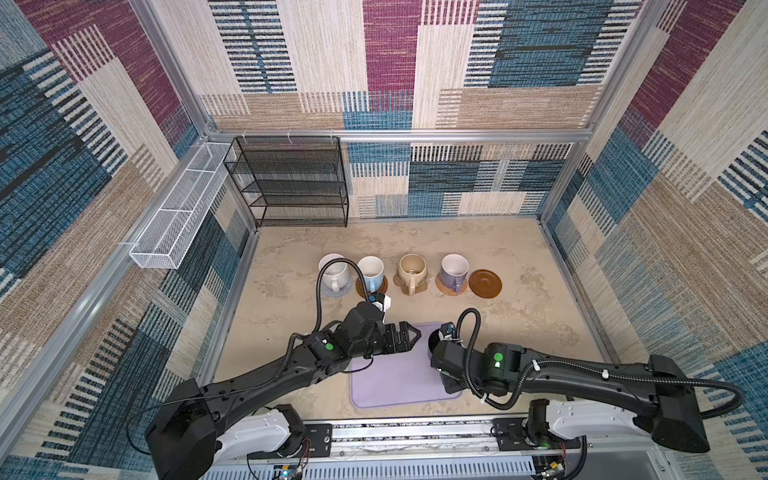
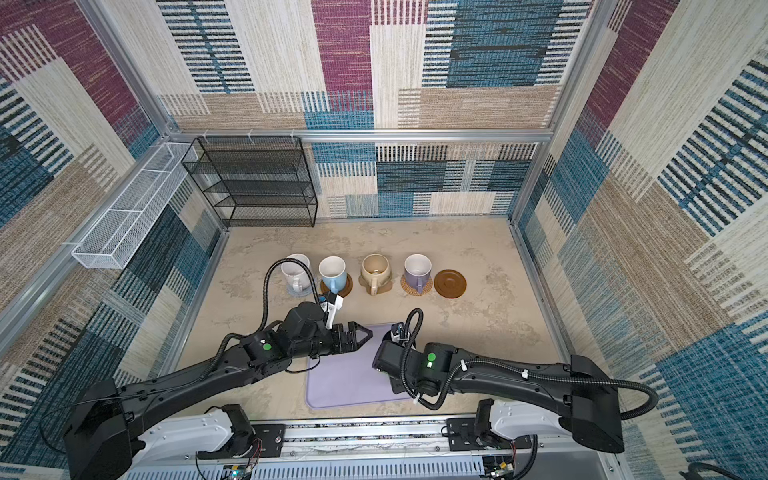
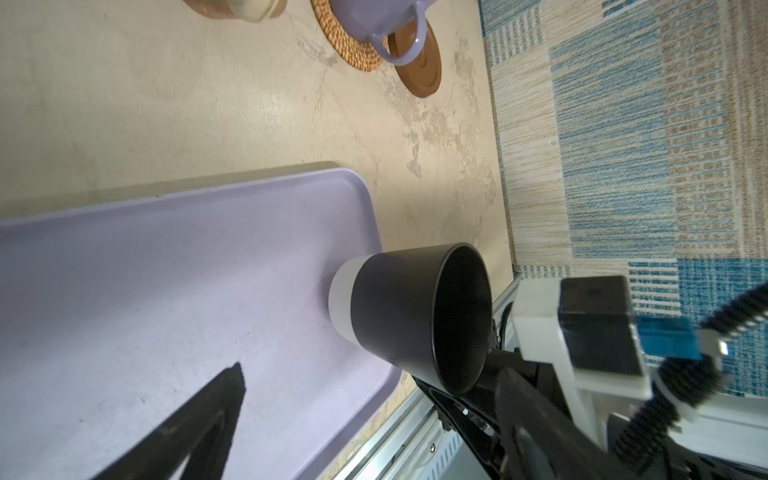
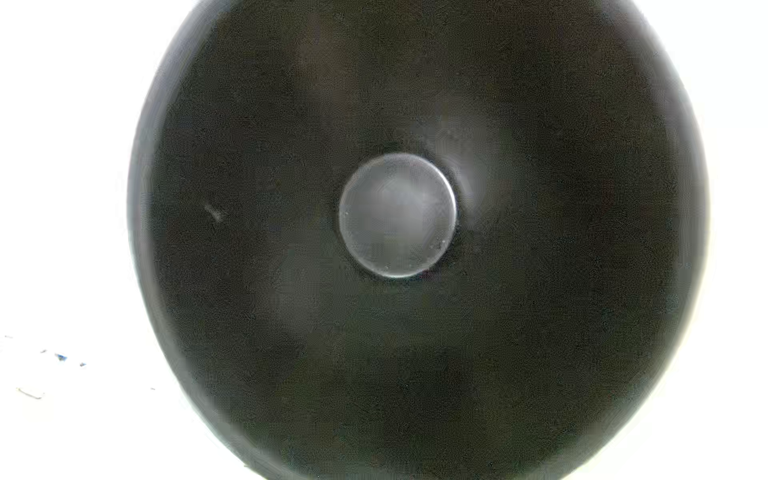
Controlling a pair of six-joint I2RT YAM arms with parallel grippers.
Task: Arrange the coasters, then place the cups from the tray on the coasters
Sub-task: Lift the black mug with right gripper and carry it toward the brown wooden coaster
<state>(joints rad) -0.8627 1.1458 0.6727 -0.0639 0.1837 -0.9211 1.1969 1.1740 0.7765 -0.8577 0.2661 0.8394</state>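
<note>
Your left gripper (image 1: 415, 336) hangs above the far part of the tray (image 1: 395, 384), jaws spread wide and holding nothing.

Beyond the tray runs a row of five coasters, read left to right:
- a speckled white cup (image 1: 334, 269) on a grey-blue woven coaster (image 1: 332, 294);
- a light blue cup (image 1: 370, 271) on a dark brown coaster (image 1: 384, 288);
- a beige cup (image 1: 411, 269) on a paw-shaped coaster (image 1: 422, 286);
- a lavender cup (image 1: 455, 269) on a rattan coaster (image 1: 441, 286);
- a second dark brown coaster (image 1: 485, 284), bare, past the tray's right corner.

One cup is not yet moved; the black cup (image 3: 395, 311) stands upright at the tray's far right corner, its base seemingly on the tray floor. Your right gripper (image 3: 478, 386) is clamped tight at that cup's rim and appears to pinch it, though the contact itself is hidden; its wrist camera looks straight down into the cup.

The arranging is not yet finished; four of five cups are placed. What remains, by my reading, is carrying the black cup from the tray to the bare coaster.
</note>
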